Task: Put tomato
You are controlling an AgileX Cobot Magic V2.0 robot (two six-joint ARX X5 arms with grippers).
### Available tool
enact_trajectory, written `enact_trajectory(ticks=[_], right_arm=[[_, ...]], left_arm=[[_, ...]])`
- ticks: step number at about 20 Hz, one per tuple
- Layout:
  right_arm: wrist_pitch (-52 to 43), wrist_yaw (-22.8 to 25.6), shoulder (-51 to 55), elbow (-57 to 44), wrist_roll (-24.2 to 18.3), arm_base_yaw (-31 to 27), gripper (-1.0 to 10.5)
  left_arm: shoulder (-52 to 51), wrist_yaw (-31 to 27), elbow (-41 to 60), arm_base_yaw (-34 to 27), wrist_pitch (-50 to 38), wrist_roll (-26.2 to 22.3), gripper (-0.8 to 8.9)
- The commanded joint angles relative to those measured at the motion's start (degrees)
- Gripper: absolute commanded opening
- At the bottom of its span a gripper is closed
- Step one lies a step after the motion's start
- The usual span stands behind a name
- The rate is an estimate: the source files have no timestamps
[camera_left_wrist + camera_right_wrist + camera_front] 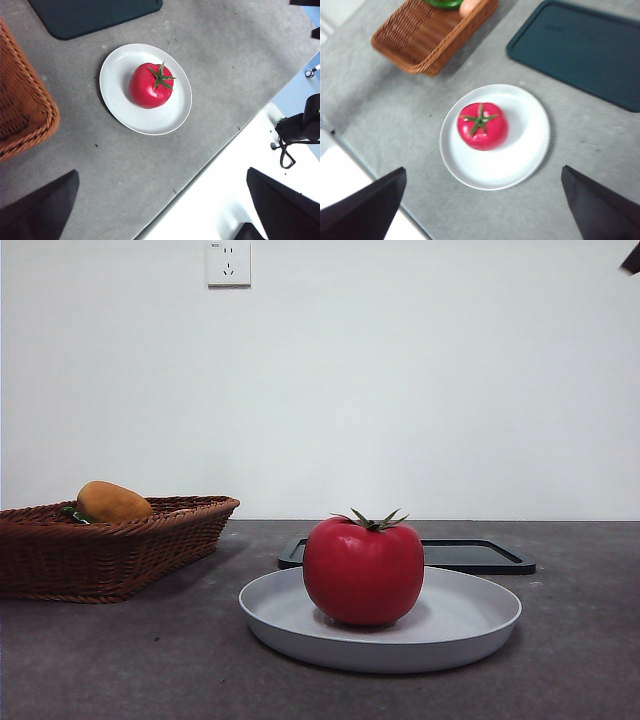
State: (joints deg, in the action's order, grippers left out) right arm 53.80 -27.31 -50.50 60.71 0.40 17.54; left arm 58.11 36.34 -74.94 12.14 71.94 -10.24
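The red tomato [363, 572] with its green stem stands upright on the white plate [470, 625] in the middle of the table. It also shows in the left wrist view [150, 86] and the right wrist view [482, 126], on the plate [120, 105] [520, 160]. My left gripper [160, 210] is open and empty, high above the table's near edge. My right gripper [482, 210] is open and empty, high above the plate's near side. In the front view only a black tip [631, 258] shows at the top right corner.
A brown wicker basket [110, 545] at the left holds an orange-brown oval fruit [112, 502] and something green. A dark flat tray [470, 555] lies behind the plate. A wall socket [228, 262] is on the back wall.
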Motion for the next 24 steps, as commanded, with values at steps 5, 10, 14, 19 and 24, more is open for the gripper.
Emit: enact_trajectory(ticks=[5, 10, 14, 19, 24], right_arm=[[-7.39, 0.39, -12.11, 1.03, 0.87, 7.19, 5.0], [-13.92, 4.22, -22.36, 1.03, 0.39, 11.74, 5.0], [-19.3, 8.33, -28.96, 1.03, 0.39, 14.03, 5.0], [-22.75, 8.37, -35.1, 1.03, 0.39, 16.52, 5.0], [-24.9, 11.3, -38.95, 1.03, 0.42, 18.86, 5.0]], left_arm=[[0.31, 0.33, -1.05, 0.15, -0.98, -1.05, 5.32], [0.31, 0.33, -1.05, 0.15, -0.98, -1.05, 5.31], [0.31, 0.33, -1.05, 0.15, -0.98, -1.05, 5.31], [0.31, 0.33, -1.05, 0.15, -1.01, -1.05, 5.31], [0.31, 0.33, -1.05, 0.15, -1.03, -1.05, 5.31]])
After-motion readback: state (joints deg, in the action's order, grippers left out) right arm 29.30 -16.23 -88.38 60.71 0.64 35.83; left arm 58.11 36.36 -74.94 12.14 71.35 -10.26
